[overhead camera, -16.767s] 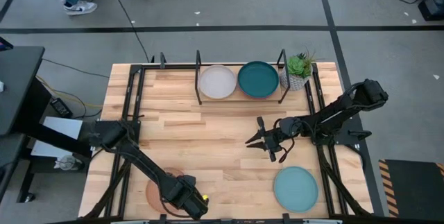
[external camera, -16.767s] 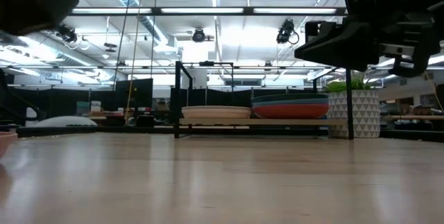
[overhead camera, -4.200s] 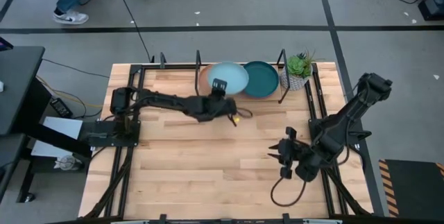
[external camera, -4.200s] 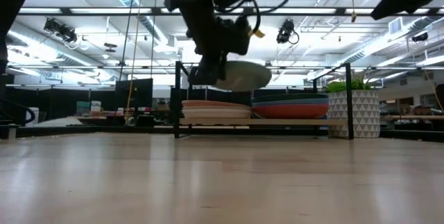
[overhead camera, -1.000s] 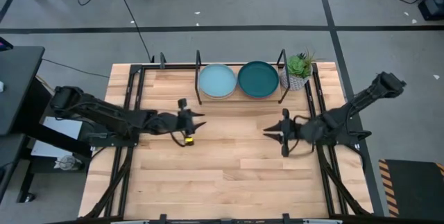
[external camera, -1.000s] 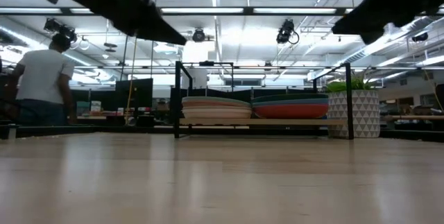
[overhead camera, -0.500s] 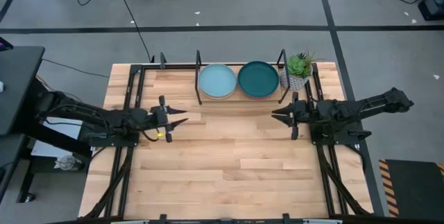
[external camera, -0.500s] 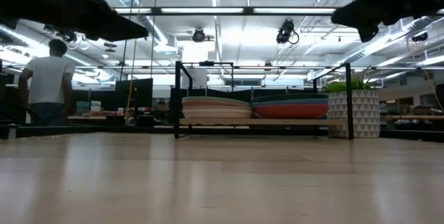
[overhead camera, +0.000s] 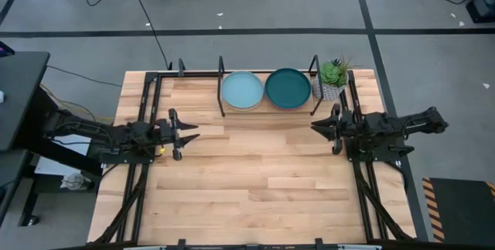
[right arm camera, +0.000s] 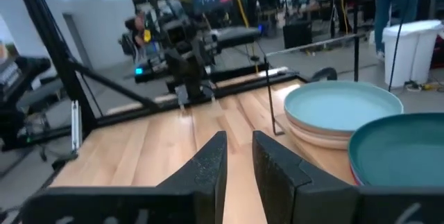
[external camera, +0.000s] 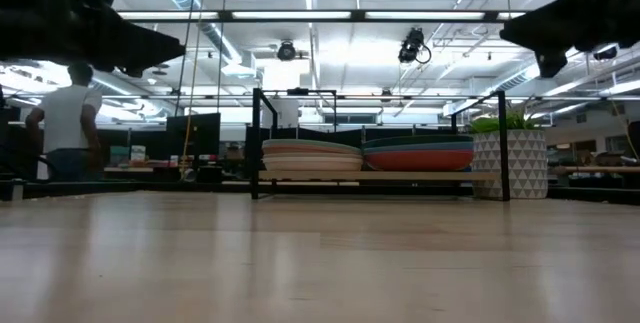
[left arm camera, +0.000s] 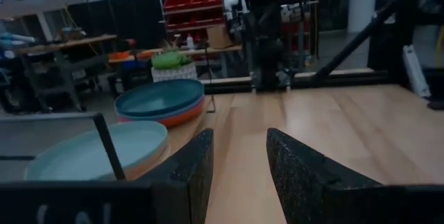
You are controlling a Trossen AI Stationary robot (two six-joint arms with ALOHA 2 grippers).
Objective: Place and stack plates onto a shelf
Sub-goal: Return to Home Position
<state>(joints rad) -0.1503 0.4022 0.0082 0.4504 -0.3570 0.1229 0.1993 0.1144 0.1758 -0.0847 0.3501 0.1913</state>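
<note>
Hovering at L edge of table (overhead camera: 255,196), L gripper (overhead camera: 188,133): empty, jaws slightly spread. Shelf (overhead camera: 221,87) at far edge, between both grippers, holds 2 stacks: aqua plate (overhead camera: 242,91) tops L stack, teal plate (overhead camera: 288,88) tops R stack. R gripper (overhead camera: 321,126) at R edge, nearest teal plate: empty, jaws narrowly parted. Judged: stacking done.

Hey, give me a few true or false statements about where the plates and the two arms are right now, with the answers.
1. The light aqua plate tops the stack on the shelf nearer the left arm. True.
2. The dark teal plate lies off the shelf. False: it tops the shelf's other stack.
3. Both end effectors hold plates. False: the left end effector and the right end effector are open and empty.
4. The plant stands at the shelf's end on the right arm's side. True.
</note>
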